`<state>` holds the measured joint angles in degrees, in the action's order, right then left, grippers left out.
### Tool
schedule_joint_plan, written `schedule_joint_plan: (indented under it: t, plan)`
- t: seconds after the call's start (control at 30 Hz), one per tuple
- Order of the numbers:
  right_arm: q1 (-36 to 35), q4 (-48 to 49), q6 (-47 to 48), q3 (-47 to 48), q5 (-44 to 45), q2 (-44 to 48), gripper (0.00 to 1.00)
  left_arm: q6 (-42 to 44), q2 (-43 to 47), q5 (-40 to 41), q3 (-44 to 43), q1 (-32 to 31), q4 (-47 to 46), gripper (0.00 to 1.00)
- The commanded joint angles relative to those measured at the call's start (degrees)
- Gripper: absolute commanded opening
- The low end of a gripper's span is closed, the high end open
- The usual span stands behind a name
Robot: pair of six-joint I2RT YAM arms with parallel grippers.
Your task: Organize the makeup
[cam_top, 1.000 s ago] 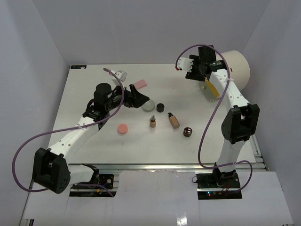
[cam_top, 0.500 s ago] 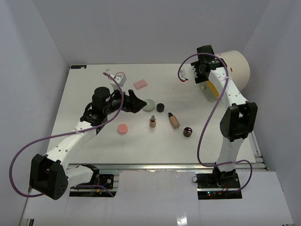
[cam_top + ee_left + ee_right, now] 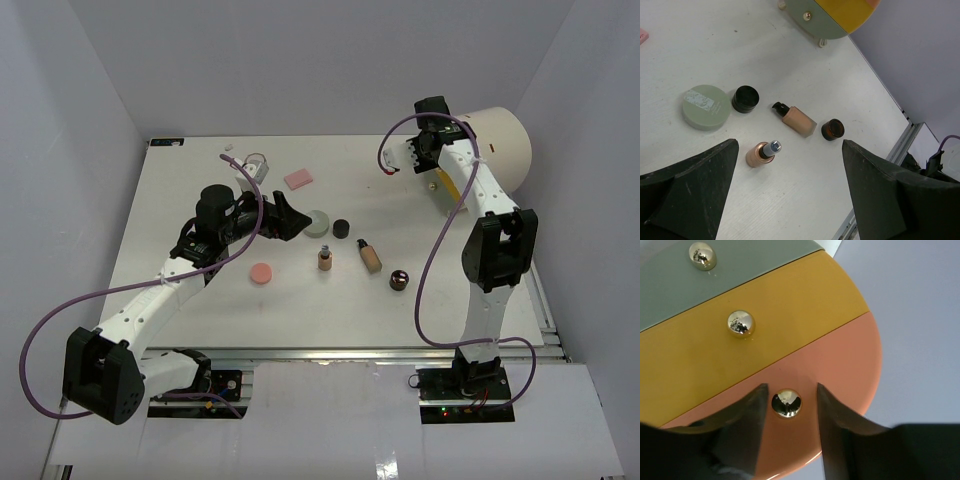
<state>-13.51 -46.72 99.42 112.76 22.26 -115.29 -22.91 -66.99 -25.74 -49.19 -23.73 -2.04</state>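
Note:
The makeup lies mid-table: a pink pad (image 3: pixel 298 179), a grey-green compact (image 3: pixel 317 222), a black compact (image 3: pixel 342 228), a pink disc (image 3: pixel 261 273), a tiny brown bottle (image 3: pixel 325 260), a beige tube (image 3: pixel 369 255) and a brown jar (image 3: pixel 399 280). My left gripper (image 3: pixel 290 215) hovers open and empty left of the grey-green compact (image 3: pixel 705 106). The bottle (image 3: pixel 762 153) shows upright between its fingers from above. My right gripper (image 3: pixel 790 392) is closing, its fingers either side of the gold knob (image 3: pixel 786 402) on the salmon drawer, with gaps on both sides.
The large cream drum-shaped case (image 3: pixel 497 145) stands at the back right, its front showing grey, yellow (image 3: pixel 765 315) and salmon drawers, each with a gold knob. A small clear item (image 3: pixel 256 163) lies at the back left. The table's right edge (image 3: pixel 900 145) runs well away from the brown jar.
My right gripper has swung in to the case's front and now straddles the salmon drawer's knob. My left arm shifted slightly early on, then held still, staying open.

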Motion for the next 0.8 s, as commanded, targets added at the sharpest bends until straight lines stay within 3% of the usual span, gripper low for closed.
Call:
schedule_joint_plan:
  t: [0.0,0.23,0.77]
  plan:
    - [0.8,-1.9,-0.6,2.8,1.6,0.0,0.39,0.8,2.1,-0.2,0.3,0.3,-0.1,0.96]
    - [0.6,-2.9,-1.8,2.1,0.0,1.2,0.17,0.8,2.0,-0.2,0.2,0.3,-0.2,0.96]
    - [-11.8,-5.7,-13.1,0.9,-7.0,4.8,0.15,1.2,2.4,0.0,0.1,0.3,0.1,0.96]
